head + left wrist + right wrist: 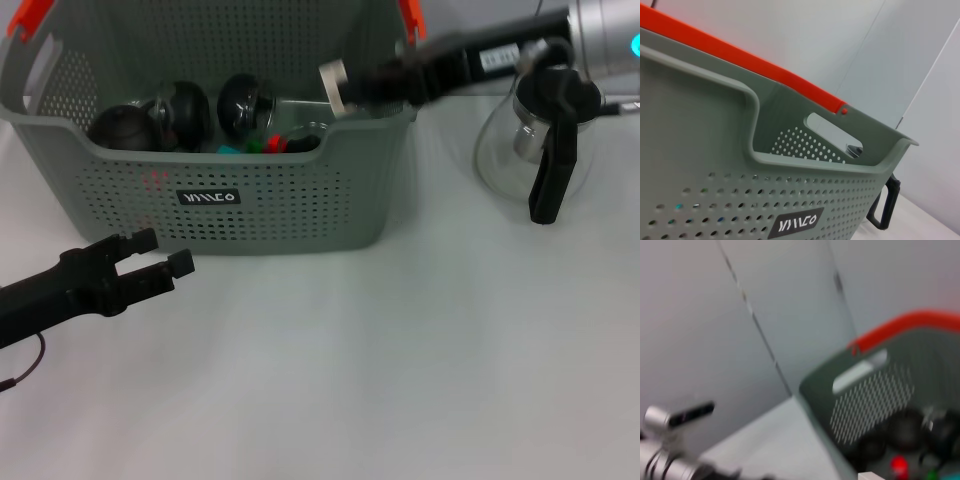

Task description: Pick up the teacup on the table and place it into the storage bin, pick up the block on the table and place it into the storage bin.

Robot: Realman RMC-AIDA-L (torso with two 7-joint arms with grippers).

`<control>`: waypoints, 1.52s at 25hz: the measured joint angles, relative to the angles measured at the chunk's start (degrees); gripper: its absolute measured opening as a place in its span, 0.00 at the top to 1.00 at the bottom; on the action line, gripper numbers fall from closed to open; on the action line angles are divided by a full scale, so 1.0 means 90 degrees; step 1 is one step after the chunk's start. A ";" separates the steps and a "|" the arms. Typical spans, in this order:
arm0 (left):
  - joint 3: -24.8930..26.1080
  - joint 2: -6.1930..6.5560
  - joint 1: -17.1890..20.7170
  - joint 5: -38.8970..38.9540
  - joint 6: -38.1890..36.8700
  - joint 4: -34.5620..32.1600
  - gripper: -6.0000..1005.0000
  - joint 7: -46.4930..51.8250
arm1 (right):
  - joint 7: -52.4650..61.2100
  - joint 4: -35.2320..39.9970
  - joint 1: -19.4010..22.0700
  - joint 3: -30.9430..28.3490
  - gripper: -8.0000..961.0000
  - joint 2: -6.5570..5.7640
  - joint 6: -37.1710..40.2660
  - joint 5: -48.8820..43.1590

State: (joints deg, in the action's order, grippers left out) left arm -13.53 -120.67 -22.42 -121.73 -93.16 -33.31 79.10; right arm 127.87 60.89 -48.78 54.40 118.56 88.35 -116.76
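**Right arm over the bin rim, nothing left on the table to fetch**

The right gripper [335, 85] is reaching across the near right corner of the storage bin [290, 210], the pale block it holds poised just above the rim. Its fingers are closed on the block. Down inside the bin lie several dark round pieces [180, 110], with a scrap of red and green [262, 145] among them; whether one of these is the teacup, I can't say. Neither teacup nor block shows on the table.

My read: this is the moment just before the drop-off. The next move calls for letting the block go inside the bin without snagging the wall.

The left gripper [160, 258] hangs low in front of the bin, fingers spread apart, holding nothing.

The table [400, 380] is plain white and smooth. A glass teapot [540, 140] with a black handle stands to the right of the bin, near the right arm. Behind it all, pale grey wall panels [875, 45].
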 joint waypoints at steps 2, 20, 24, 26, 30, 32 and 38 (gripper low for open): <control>0.0001 0.0000 -0.0001 0.0000 -0.0001 0.0001 0.16 0.0000 | -0.0120 -0.0034 -0.0054 0.0033 0.79 0.0059 -0.0408 0.0142; 0.0001 -0.0011 -0.0020 0.0000 -0.0009 0.0020 0.16 0.0005 | 0.0295 -0.1958 -0.2210 0.1558 0.74 0.0175 -0.4391 -0.1090; 0.0000 -0.0011 -0.0012 0.0000 -0.0005 0.0020 0.16 0.0004 | 0.0245 -0.2588 -0.2646 0.1820 0.73 0.0197 -0.4655 -0.1289; 0.0000 -0.0011 -0.0011 0.0000 -0.0005 0.0020 0.16 0.0004 | 0.0284 -0.2707 -0.2712 0.2011 0.72 0.0203 -0.4781 -0.1295; 0.0000 -0.0013 -0.0009 0.0000 -0.0042 0.0020 0.16 0.0004 | 0.0473 -0.2860 -0.2778 0.2309 0.71 0.0200 -0.5066 -0.1369; 0.0001 -0.0018 -0.0006 0.0003 -0.0054 0.0020 0.16 0.0005 | 0.0448 -0.2762 -0.2714 0.2334 0.70 0.0198 -0.5137 -0.1371; 0.0104 -0.0018 0.0003 0.0067 -0.0076 0.0020 0.16 0.0007 | -0.0864 -0.0918 -0.1266 0.2331 0.60 0.0206 -0.4588 0.0533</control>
State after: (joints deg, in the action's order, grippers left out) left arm -12.60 -120.83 -22.40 -121.13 -93.85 -33.13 79.17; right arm 120.09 52.63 -60.18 75.38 120.41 47.06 -111.96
